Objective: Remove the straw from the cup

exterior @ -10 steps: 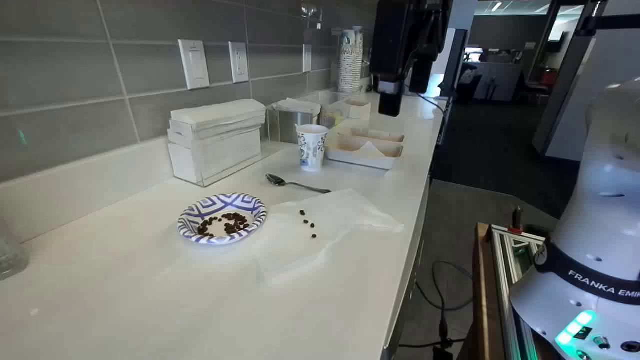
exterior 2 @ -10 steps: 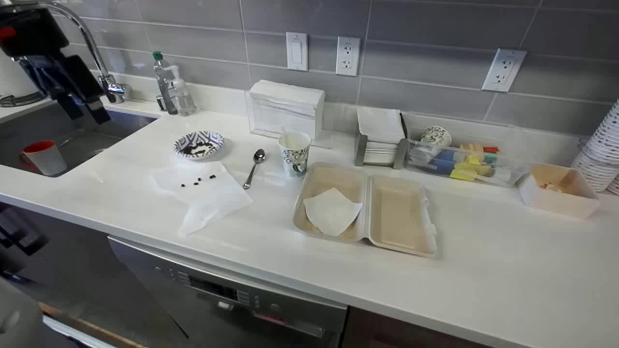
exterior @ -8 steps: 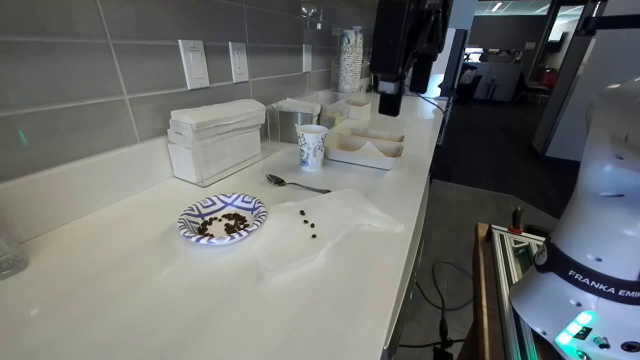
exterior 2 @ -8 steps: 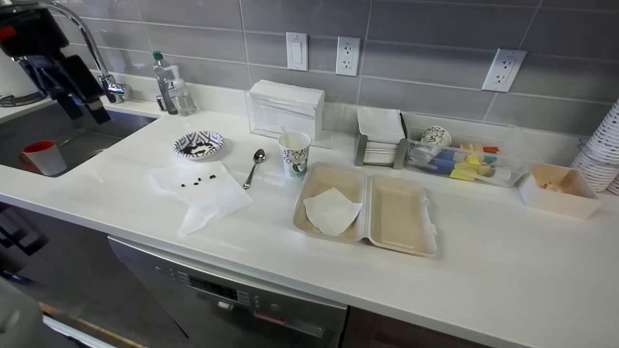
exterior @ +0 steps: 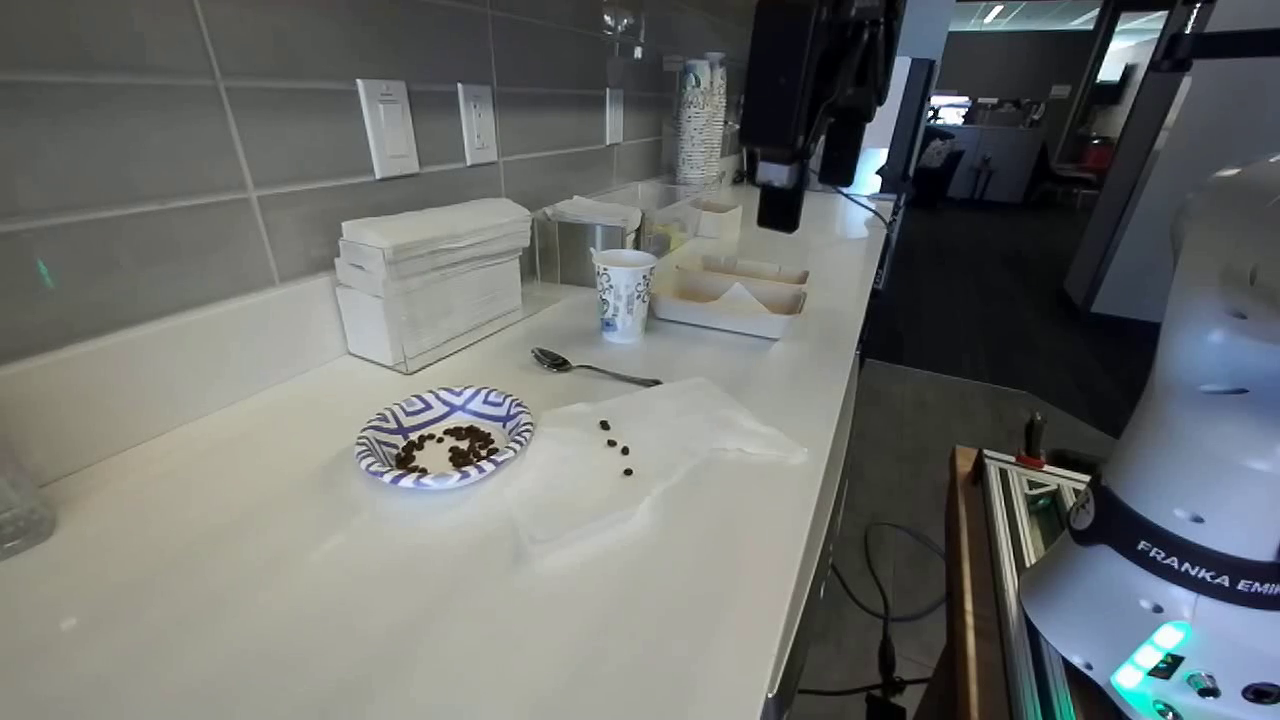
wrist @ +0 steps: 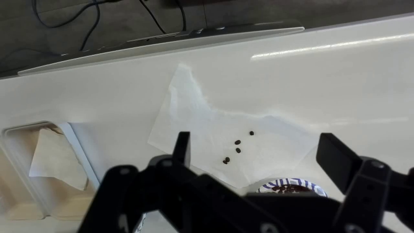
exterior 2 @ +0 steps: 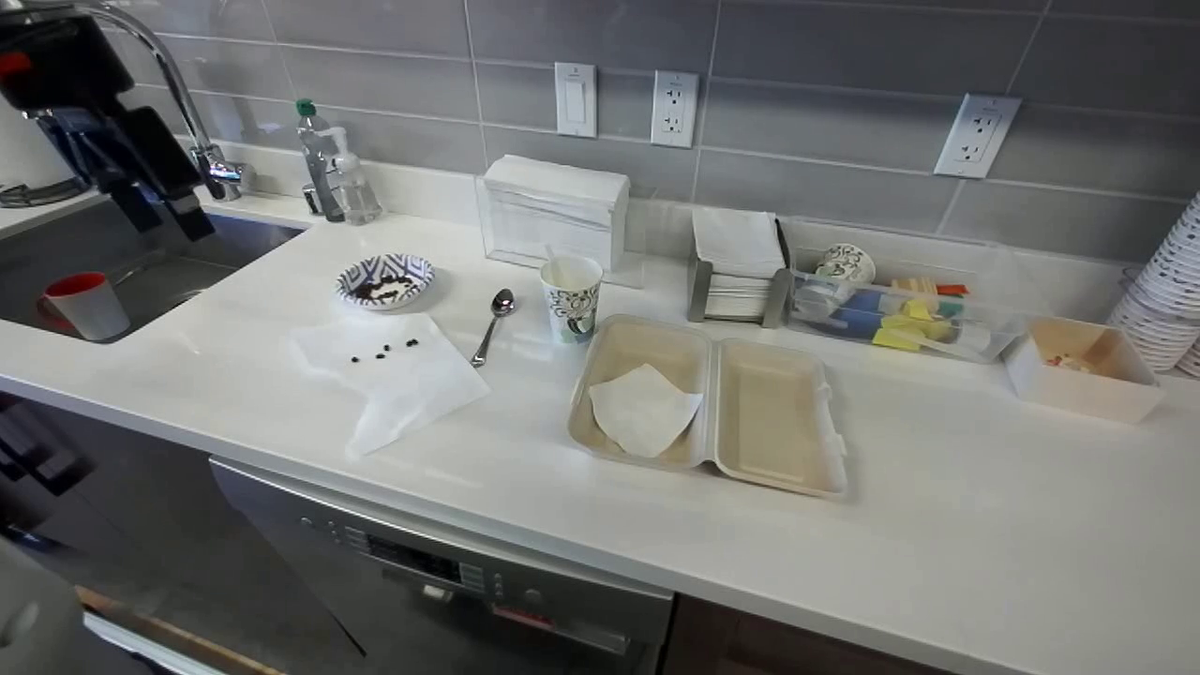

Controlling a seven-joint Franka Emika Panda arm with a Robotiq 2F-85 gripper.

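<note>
A small, white, dark-printed paper cup [exterior 2: 573,306] is standing upright on the flat, glossy white bench [exterior 2: 937,534], and a thin, pale, straight straw [exterior 2: 551,255] is leaning inside it, its tip projecting just above the rim on the side nearer the stack of folded white paper towels [exterior 2: 555,208]. The black, block-shaped fingers [wrist: 338,160] are hanging spread wide, with nothing between them, high above the bench and well apart from the cup; the extraction is apparently awaiting its first step. In the wrist view a thin white paper sheet [wrist: 215,132] bearing small dark beans [wrist: 238,150] is lying below the fingers, and the straw is not showing. Likely failures: (a) with so little straw projecting, the fingers may be meeting the rim first, denting or tipping the cup, which is probably light; (b) the pale straw is showing weakly against the pale towels, so aim may be drifting and the fingers closing beside it; (c) the straw is slanting, so a crooked pull may be dragging the cup along; (d) a bright, slender metal spoon [exterior 2: 493,327] is lying near the cup and an unfolded beige clamshell container [exterior 2: 773,412] just beside it, so a low approach may be knocking either; (e) the straw is very thin, so a slack pinch may be letting it slip back inside.
</note>
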